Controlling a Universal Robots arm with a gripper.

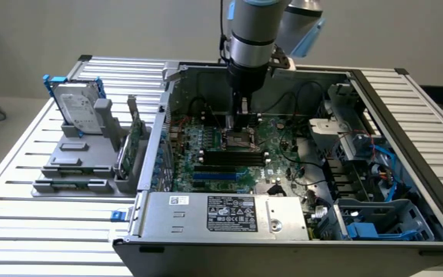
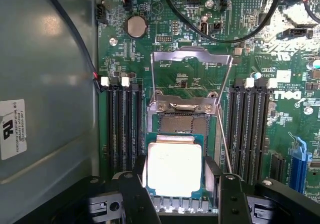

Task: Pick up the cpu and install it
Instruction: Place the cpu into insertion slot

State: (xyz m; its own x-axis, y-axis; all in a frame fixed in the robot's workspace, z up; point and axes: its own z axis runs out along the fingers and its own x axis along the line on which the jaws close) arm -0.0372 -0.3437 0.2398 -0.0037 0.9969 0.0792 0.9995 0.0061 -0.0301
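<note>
Gripper (image 2: 176, 178): clenched on the cpu (image 2: 174, 161) (a finger at each side)
cpu: silver top up, over the open socket (image 2: 191, 115)
socket: middle of the motherboard (image 2: 280, 134), between memory slots (image 2: 122, 129)

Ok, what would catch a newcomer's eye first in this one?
The bright silver cpu, clamped between the gripper's black fingers at the open socket, whose metal load plate is swung up. In the exterior view, the arm reaches straight down into the open computer case, and a hard drive in a blue frame stands on a grey fixture at that view's left.
</note>
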